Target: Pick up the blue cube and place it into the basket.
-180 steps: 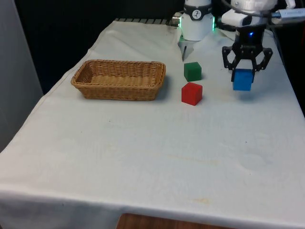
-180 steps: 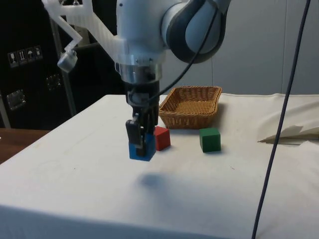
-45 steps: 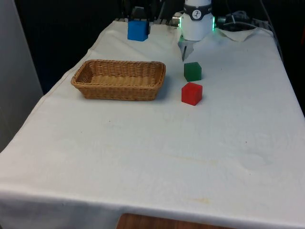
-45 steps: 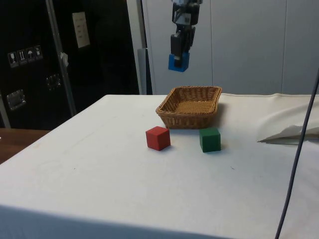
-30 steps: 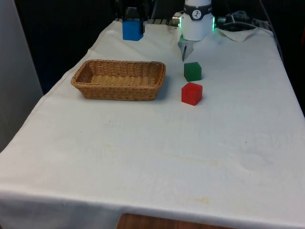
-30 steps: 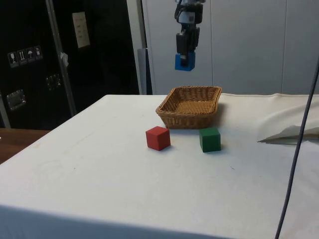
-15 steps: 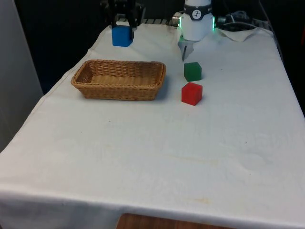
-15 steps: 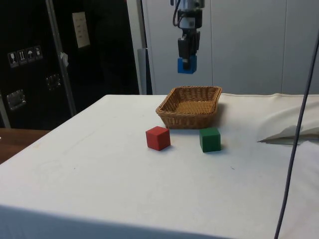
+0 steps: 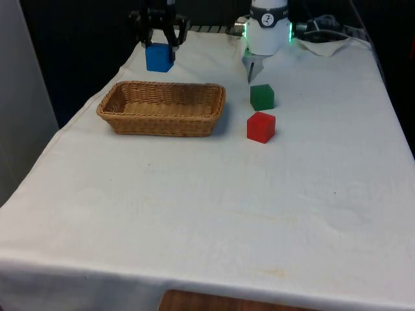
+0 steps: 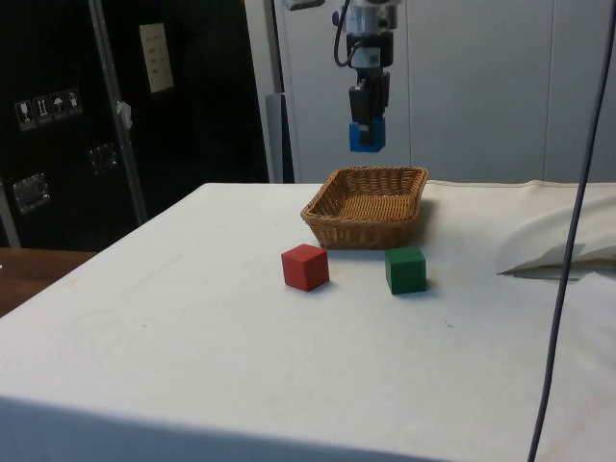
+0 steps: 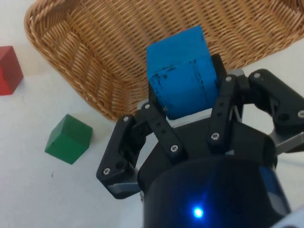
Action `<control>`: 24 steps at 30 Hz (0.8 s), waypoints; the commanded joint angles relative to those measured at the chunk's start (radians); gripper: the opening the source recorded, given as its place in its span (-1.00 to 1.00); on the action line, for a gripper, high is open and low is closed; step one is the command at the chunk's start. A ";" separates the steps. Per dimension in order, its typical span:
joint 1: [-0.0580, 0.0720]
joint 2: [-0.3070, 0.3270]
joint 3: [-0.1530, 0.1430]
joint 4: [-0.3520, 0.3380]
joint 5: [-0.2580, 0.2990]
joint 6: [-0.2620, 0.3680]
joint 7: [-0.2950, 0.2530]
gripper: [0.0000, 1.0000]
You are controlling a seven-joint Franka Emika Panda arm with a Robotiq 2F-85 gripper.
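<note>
The blue cube [image 9: 159, 57] hangs in the air, held between the black fingers of my gripper [image 9: 159, 52], which is shut on it. In the side view the blue cube [image 10: 366, 135] and gripper [image 10: 367, 125] are well above the wicker basket [image 10: 368, 206]. In the front view the cube is over the far side of the wicker basket [image 9: 162, 107]. The wrist view has the blue cube [image 11: 183, 76] in my gripper [image 11: 185, 83], with the woven inside of the basket [image 11: 114, 47] below it.
A green cube [image 9: 262, 96] and a red cube [image 9: 260, 126] sit on the white cloth to the front view's right of the basket. The green cube [image 11: 69, 139] and red cube [image 11: 8, 70] also lie beside the basket in the wrist view.
My gripper has carried the blue cube from the front view's right side up and across to above the basket. Over the last second it moved further to the front view's left and came lower.
</note>
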 commanded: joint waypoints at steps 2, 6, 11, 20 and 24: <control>0.000 0.003 0.000 -0.002 0.001 0.006 0.000 -0.99; 0.001 0.012 0.003 -0.016 0.028 0.035 -0.018 -0.99; 0.000 0.032 0.001 -0.017 0.039 0.039 -0.029 -0.99; 0.000 0.084 0.000 -0.015 0.127 0.084 -0.104 -0.99; -0.003 0.105 0.010 -0.013 0.199 0.107 -0.167 -0.99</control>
